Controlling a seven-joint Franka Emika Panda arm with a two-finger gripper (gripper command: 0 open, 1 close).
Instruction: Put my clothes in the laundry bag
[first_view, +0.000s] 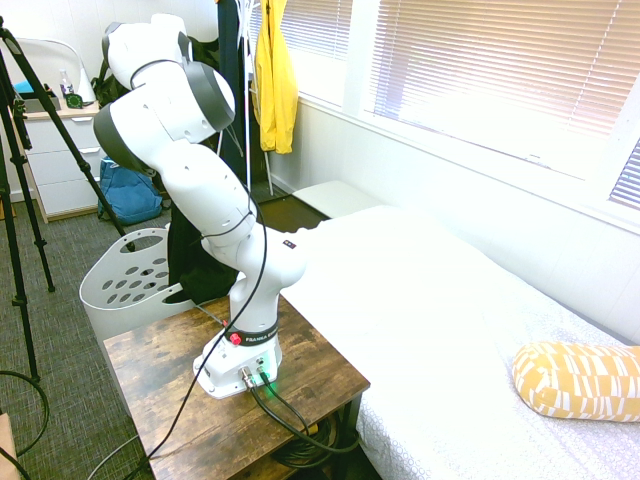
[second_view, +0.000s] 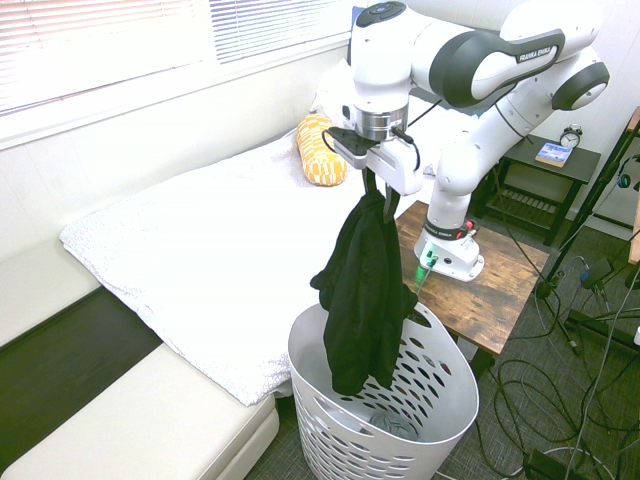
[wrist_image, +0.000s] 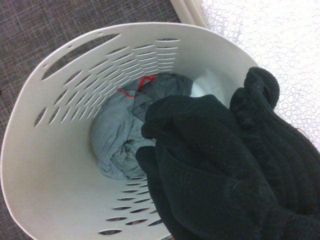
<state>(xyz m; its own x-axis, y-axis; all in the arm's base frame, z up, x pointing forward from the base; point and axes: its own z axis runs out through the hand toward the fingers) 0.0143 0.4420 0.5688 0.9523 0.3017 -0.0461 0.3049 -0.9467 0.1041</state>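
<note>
And here the second exterior view shows the hand (second_view: 381, 200), fingers apart, the black garment (second_view: 360, 285) right below, its lower end inside the white basket (second_view: 455, 400). The first hides that behind the arm; the wrist view adds grey cloth (wrist_image: 114, 132) inside! Beside the basket, a wooden counter (second_view: 500, 285); nearby, the bed (second_view: 220, 240) beneath blinds (second_view: 110, 50).

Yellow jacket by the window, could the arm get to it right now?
Probably not: the gripper is at the black garment over the basket, and the jacket hangs well beyond the table.
</note>
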